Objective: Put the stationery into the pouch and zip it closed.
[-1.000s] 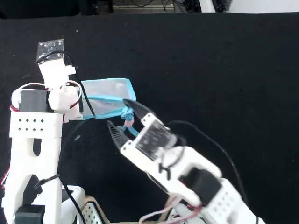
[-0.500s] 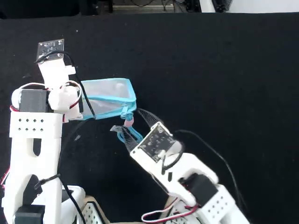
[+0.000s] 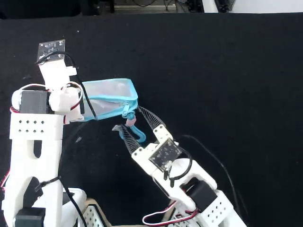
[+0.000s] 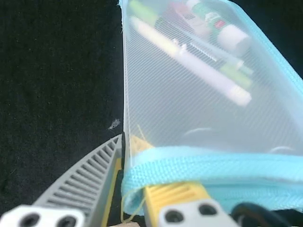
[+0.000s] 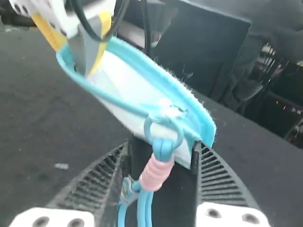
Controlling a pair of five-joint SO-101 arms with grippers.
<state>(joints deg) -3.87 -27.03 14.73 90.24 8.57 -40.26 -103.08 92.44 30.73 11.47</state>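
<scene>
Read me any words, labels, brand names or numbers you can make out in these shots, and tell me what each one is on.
No text here can be read.
Label on the white tube inside the pouch: red and green marks, too blurred through the mesh to read.
Board on the right arm: small marks, too small to read.
Board on the left arm: specks, too small to read.

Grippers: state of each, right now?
Left gripper: shut on the pouch, at its edge.
Right gripper: open, straddling the zip pull, not clamped on it.
</scene>
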